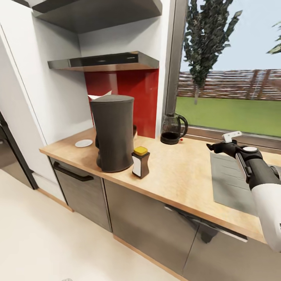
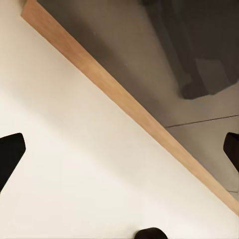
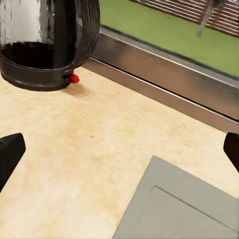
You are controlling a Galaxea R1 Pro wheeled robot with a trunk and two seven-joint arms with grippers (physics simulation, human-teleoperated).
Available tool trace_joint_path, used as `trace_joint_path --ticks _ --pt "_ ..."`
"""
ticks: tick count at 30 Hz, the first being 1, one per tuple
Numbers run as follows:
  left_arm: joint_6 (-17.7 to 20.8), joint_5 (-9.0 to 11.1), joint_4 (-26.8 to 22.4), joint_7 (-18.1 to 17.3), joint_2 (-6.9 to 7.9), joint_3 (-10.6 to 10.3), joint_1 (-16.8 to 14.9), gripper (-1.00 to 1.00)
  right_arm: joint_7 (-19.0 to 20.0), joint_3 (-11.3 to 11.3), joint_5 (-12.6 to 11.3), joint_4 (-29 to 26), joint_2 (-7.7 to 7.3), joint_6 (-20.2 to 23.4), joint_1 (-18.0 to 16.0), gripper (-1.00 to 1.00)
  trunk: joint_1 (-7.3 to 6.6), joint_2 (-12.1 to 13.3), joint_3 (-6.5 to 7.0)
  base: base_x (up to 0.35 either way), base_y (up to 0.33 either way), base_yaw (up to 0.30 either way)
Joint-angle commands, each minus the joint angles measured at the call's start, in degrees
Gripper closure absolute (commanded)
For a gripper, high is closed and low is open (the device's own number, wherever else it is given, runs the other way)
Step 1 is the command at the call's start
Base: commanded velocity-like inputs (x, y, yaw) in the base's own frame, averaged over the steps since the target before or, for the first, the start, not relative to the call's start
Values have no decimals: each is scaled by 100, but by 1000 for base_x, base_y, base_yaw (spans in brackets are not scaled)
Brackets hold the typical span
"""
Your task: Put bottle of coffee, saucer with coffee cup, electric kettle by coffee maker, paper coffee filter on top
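My right gripper (image 1: 221,144) fingers apart, empty, hovering right of frame above kitchen countertop (image 1: 183,171); electric kettle (image 1: 173,128) centre, by window. Left gripper (image 2: 119,149) spread over floor.

Readable text: none is found in any view.
Small dark brown bottle with yellow cap (image 1: 140,161): a white label is carried on its side, but no letters, brand or numbers can be made out on it.
Tall dark grey coffee machine (image 1: 113,132): no marking or brand is seen on its rounded back.
Squat dark glass kettle with black base (image 3: 47,40): a small red switch is shown at the base; no level marks or lettering can be read on the glass.
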Motion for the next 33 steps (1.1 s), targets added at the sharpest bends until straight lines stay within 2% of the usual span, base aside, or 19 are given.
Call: trace_joint_path --ticks 1,7,11,14,15,17,18,20,22,27,33 --pt "-42 30 5 -9 1 -48 -5 -100 49 -23 60 -9 4 20 -4 -100 1 -3 -6 179 1 0" --pt "-39 30 4 -9 1 -52 -5 -100 -45 -10 61 3 17 6 -4 -100 1 -3 -6 118 0 0" --pt "-39 30 5 -9 -4 -55 -3 -100 -265 1 -133 5 127 1 -4 -100 1 -3 -6 20 0 0" --pt "-39 30 6 -9 -6 -56 -6 -100 -487 12 -292 0 296 1 -8 -100 1 -3 -6 7 0 0" --pt "-39 30 6 -9 -7 -56 -7 -100 -660 18 -331 7 415 1 -10 -100 1 -3 -6 3 0 0" --pt "-40 30 6 -9 -7 -56 -4 -100 -859 24 -355 61 564 0 -16 -100 1 -3 -6 2 0 0" --pt "-43 30 5 -12 -9 -56 -5 -100 -1037 32 -368 164 700 -4 -32 -100 1 -3 -6 1 0 0" --pt "-44 30 4 -15 -16 -59 -5 -100 -1257 38 -371 390 848 -11 -153 -100 1 -3 -6 1 0 0" --pt "-45 30 2 -16 -38 -59 -6 -100 -1443 41 -375 742 925 -42 -390 -100 1 -3 -6 0 0 0" --pt "-47 30 -1 -13 -67 -58 -5 -100 -1710 44 -376 1489 982 -396 -814 -100 1 -3 -6 0 0 0" --pt "-47 30 -2 -10 -75 -62 -7 -100 -2101 45 -373 1979 1051 -572 -1007 -100 1 -3 -6 0 0 0"
